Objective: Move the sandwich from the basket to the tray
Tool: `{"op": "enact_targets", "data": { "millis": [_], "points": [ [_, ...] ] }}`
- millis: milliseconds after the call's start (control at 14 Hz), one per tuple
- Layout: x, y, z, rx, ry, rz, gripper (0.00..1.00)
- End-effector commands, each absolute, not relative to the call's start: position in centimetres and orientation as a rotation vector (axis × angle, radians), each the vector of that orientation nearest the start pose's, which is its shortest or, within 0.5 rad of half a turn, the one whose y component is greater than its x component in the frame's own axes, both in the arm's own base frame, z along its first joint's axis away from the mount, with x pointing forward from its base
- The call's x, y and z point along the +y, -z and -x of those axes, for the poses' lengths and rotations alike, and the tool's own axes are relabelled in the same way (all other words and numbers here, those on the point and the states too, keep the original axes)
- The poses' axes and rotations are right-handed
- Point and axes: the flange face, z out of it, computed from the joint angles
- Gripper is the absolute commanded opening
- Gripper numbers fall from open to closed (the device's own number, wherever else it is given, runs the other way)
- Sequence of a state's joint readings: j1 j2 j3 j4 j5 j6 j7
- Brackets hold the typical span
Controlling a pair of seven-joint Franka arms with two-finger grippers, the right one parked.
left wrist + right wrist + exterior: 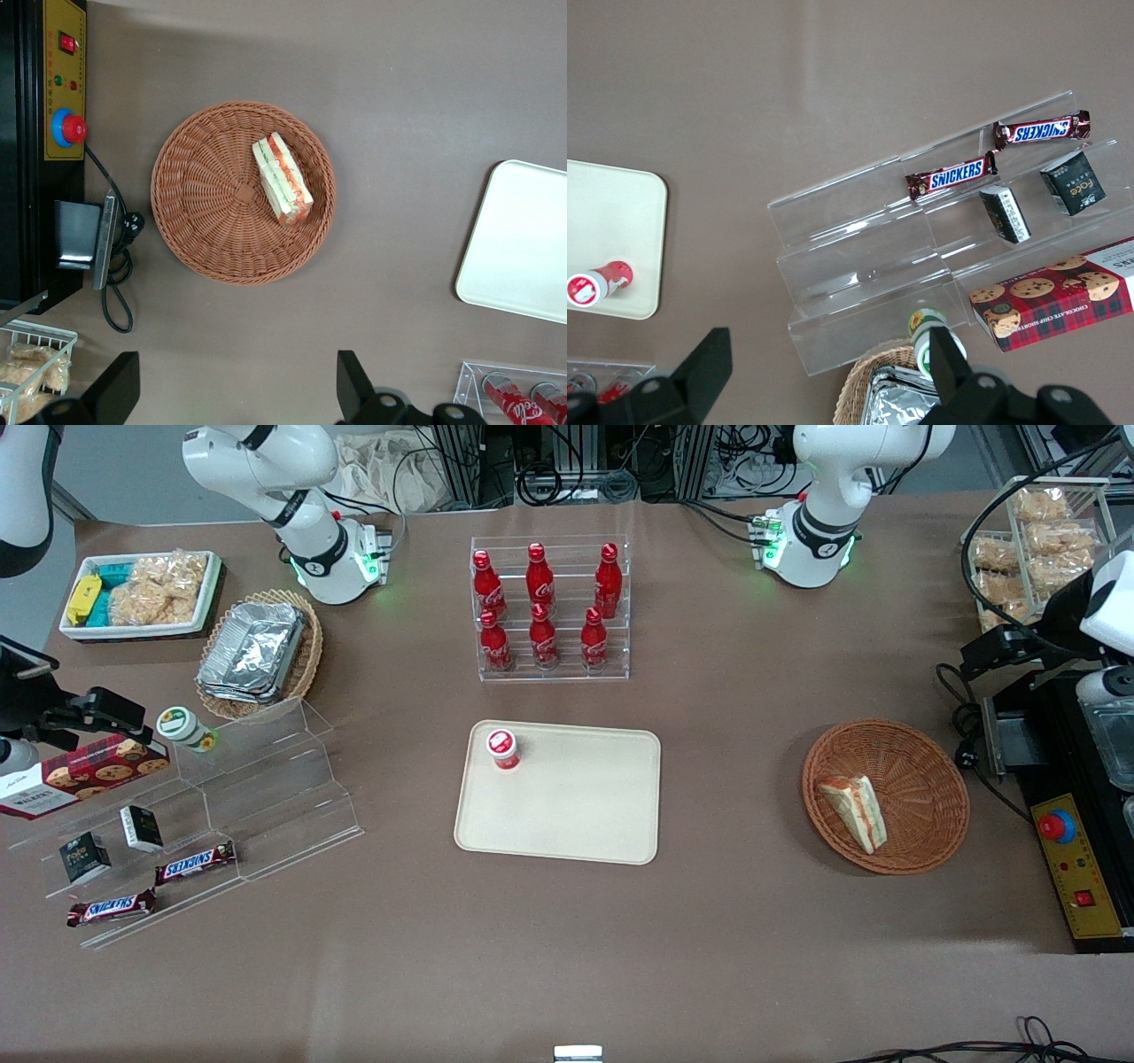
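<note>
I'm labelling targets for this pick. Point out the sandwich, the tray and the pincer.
sandwich [855,810], front view, on its top bread face.
tray [576,815], front view, on its bare floor.
pincer [237,390], left wrist view, open, midway between fingertips, above the table beside the basket.

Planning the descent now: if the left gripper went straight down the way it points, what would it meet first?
Probably bare brown table. The left gripper, open, hangs high above the table beside the reddish-brown round wicker basket, not over it. The white-bread wedge sandwich lies off that line; depth is unclear.
</note>
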State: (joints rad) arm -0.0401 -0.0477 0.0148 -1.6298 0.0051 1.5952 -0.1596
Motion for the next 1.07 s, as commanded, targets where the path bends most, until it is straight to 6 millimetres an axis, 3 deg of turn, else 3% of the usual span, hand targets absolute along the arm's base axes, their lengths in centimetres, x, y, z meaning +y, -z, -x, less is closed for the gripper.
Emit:
{"op": "enact_targets", "data": {
  "millis": [0,143,429,643,786,1000],
  "points": [
    [-0.1,-63.1,-53.0,-0.254,0.032,3.124,1.00],
    [1.4,-63.5,-53.2,-0.288,0.039,3.144,1.00],
    [1.5,-60.7,-54.2,-0.313,-0.049,3.129,1.00],
    [1.2,-55.2,-57.5,-0.346,-0.109,3.122,1.00],
    [0.8,-50.4,-59.3,-0.469,-0.089,3.103,1.00],
    [0.2,-43.5,-59.7,-0.616,-0.039,3.080,1.00]
  ]
}}
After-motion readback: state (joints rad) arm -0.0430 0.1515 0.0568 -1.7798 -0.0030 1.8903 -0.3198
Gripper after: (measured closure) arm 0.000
